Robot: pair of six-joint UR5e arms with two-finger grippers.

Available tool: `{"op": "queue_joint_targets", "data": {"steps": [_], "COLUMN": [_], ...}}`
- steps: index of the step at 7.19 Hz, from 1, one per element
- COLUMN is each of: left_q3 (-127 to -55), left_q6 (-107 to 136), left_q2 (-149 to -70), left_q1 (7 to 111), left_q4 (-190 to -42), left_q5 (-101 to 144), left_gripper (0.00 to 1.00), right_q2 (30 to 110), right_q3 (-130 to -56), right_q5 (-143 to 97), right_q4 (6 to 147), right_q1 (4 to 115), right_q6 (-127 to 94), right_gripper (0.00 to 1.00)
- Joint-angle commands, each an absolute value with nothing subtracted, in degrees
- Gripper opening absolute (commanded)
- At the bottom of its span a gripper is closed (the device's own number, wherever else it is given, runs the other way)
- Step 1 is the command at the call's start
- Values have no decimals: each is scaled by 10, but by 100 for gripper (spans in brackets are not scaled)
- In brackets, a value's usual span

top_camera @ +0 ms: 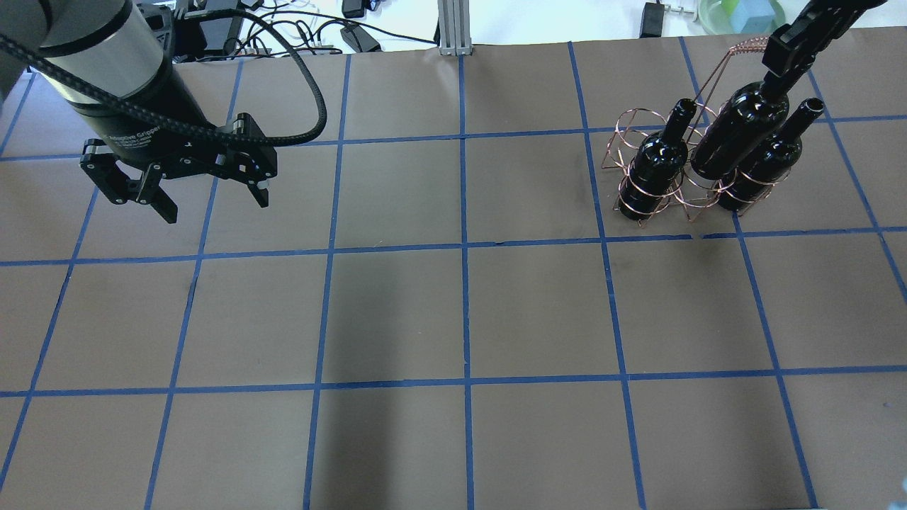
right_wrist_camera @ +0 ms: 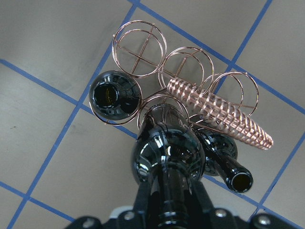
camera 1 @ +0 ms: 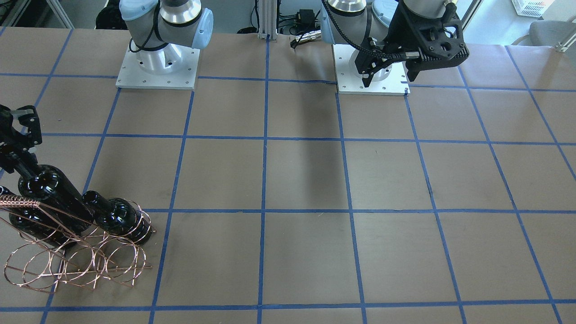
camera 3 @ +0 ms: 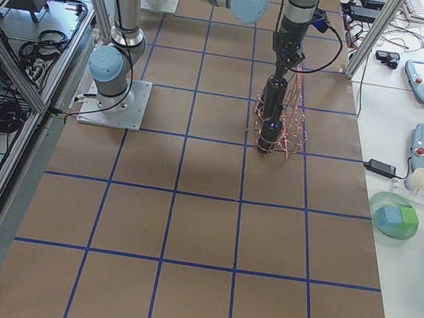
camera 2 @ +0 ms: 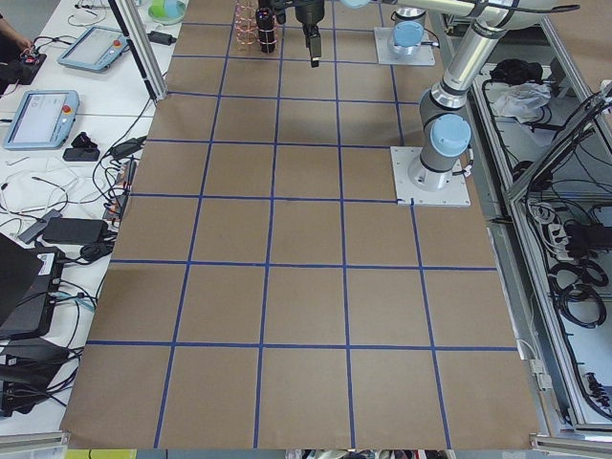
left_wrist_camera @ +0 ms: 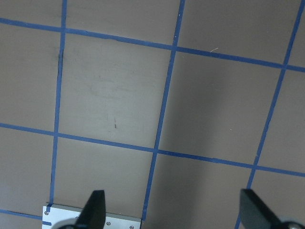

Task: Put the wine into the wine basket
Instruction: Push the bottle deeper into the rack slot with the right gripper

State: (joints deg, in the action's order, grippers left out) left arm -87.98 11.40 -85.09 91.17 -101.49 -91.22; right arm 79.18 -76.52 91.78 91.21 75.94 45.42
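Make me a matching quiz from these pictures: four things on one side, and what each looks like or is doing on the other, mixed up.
Things:
1. left gripper
2. right gripper
3. basket
4. middle bottle

Descriptions:
A. copper wire
B. shut on a neck
C. open, empty, over bare table
D. glossy black, held from above

Pairs: 1-C, 2-B, 3-A, 4-D

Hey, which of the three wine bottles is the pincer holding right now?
The middle bottle: the right pincer clamps its neck. The two outer bottles sit in the wine basket with their necks free.
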Motion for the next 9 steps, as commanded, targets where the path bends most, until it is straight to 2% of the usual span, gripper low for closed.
{"op": "queue_joint_targets", "data": {"steps": [1, 9], "left_q3": [-880, -881], "left_q6": [113, 76], "left_q2": [-851, -853], "left_q1": [911, 917], "left_q4": [-1014, -1006], "left_q5": [-912, -910], "left_gripper": [100, 100], "right_q2": [782, 758], "right_q3": [-766, -770], "right_q5": [918, 919], "right_q4": [925, 923], "right_q1": [759, 762], "right_q6": [455, 463], "right_gripper": [0, 0]}}
